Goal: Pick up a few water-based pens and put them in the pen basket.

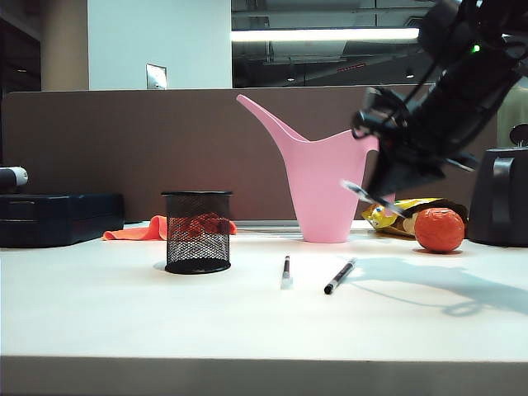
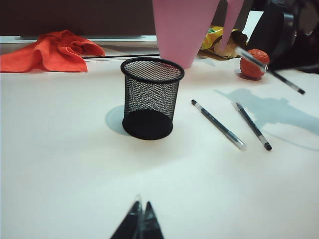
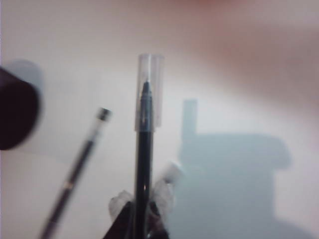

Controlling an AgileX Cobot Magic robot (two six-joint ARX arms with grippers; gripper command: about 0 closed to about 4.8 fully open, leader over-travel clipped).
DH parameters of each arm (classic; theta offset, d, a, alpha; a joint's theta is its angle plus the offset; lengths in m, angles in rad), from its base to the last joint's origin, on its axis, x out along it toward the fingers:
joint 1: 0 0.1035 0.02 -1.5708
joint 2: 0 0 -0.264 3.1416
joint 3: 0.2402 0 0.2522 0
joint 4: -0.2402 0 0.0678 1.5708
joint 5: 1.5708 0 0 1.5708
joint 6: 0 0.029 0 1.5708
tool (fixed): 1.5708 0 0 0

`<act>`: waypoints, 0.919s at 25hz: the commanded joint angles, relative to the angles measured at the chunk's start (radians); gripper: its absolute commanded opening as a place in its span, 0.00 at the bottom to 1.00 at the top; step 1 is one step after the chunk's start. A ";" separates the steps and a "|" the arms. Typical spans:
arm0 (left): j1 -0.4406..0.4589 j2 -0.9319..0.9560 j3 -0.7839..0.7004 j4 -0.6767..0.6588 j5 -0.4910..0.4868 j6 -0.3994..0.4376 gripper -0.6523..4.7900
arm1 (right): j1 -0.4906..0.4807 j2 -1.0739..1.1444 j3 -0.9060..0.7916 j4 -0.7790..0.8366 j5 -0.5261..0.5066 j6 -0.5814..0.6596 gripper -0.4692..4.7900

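Right wrist view: right gripper clamps a pen; markings seemingly illegible.

Right claw clamped shut, raised above the table; left claw closed, also raised.

Bright, even overhead light on a white table; motion blur is smearing the raised arm.

In the exterior view a ceiling light strip is glowing at 12 o'clock, and the table is reading pale and slightly washed out. The right arm is blurring, its held pen streaking, and a soft grey shadow is spreading toward 4 o'clock. The pen basket is standing sharp in the left wrist view, casting a faint shadow toward 9 o'clock. The right wrist view is looking soft throughout: the held pen's clear cap is hazing, and a blocky bluish shadow is lying at 4 o'clock.
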 commanded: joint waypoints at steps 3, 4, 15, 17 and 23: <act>0.000 0.001 0.002 0.008 0.004 0.002 0.11 | 0.048 -0.013 0.003 0.315 -0.231 0.034 0.08; 0.000 0.001 0.002 0.008 0.004 0.002 0.11 | 0.073 -0.013 0.003 0.393 -0.237 0.039 0.08; 0.000 0.001 0.002 0.008 0.004 0.002 0.11 | 0.191 0.106 0.006 0.910 -0.239 0.150 0.08; 0.000 0.001 0.002 0.008 0.005 0.002 0.11 | 0.195 0.142 0.013 0.968 -0.240 0.182 0.08; 0.000 0.001 0.002 0.008 0.005 0.002 0.11 | 0.215 0.254 0.104 1.004 -0.247 0.203 0.08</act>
